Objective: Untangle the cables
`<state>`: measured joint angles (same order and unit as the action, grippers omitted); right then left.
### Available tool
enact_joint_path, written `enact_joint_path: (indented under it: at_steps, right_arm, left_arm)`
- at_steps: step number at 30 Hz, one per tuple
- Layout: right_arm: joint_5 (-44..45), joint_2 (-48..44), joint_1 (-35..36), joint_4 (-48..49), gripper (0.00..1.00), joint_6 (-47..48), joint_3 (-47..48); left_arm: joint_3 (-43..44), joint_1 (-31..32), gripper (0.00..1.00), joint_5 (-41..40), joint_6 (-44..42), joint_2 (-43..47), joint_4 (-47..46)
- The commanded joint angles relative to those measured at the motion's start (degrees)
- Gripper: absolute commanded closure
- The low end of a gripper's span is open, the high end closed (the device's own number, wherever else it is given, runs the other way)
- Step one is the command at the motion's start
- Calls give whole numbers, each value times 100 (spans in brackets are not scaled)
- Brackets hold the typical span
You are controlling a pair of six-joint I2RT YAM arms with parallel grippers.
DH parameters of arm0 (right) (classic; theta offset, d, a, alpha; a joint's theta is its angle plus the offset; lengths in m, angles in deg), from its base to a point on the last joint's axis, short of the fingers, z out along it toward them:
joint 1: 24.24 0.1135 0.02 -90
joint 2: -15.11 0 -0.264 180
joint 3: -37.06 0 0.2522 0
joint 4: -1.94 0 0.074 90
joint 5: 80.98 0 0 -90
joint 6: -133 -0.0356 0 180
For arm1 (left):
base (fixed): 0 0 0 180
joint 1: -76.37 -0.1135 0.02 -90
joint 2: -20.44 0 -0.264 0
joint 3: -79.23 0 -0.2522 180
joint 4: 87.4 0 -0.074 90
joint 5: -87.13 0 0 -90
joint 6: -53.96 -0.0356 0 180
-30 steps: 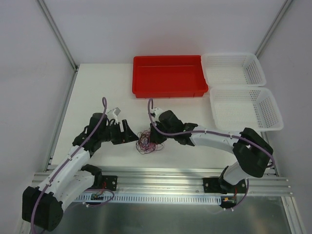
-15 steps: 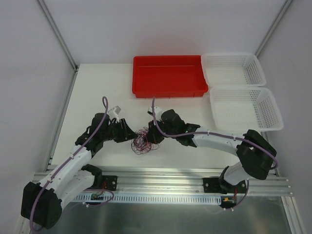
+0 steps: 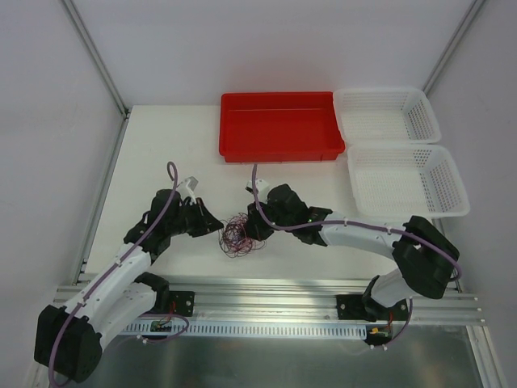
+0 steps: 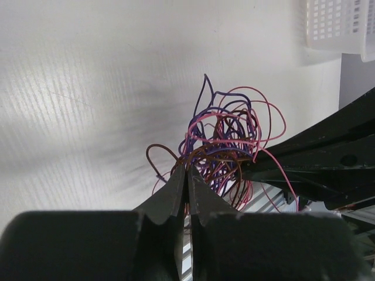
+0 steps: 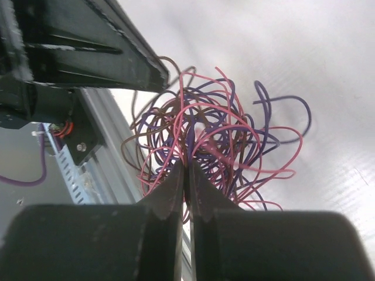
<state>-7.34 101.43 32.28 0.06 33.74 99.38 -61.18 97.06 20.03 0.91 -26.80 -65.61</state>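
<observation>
Cables, a small knot of hair-thin, curly wire strands in purple, pink and brown, hang above the white desk just ahead of the arm bases, between your two pincers. Your left pincer and right pincer are each clamped on a few strands at opposite sides. Expect them to be nearly weightless, springy and slippery, so pinch single outer loops and pull gently. The smooth desk gives spreading room. Farther back stand a red plastic tray and two white mesh baskets.
</observation>
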Motion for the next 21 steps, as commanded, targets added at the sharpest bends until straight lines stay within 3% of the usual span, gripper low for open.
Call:
enact_joint_path:
  at_steps: [1,5,10,21]
  right_arm:
    - [631,-379,-52,-175,99,143,-48]
    - [1389,-782,-394,-905,99,-137,-302]
    - [2293,-1407,-983,-1784,99,-419,-540]
    - [2796,-2348,-1766,-3077,99,-481,-707]
  left_arm:
    - [62,67,100,-285,-47,259,83]
    - [607,58,100,-811,-328,461,882]
    - [1626,49,100,-2198,-688,550,1920]
    - [3191,58,100,-4371,-1567,962,2835]
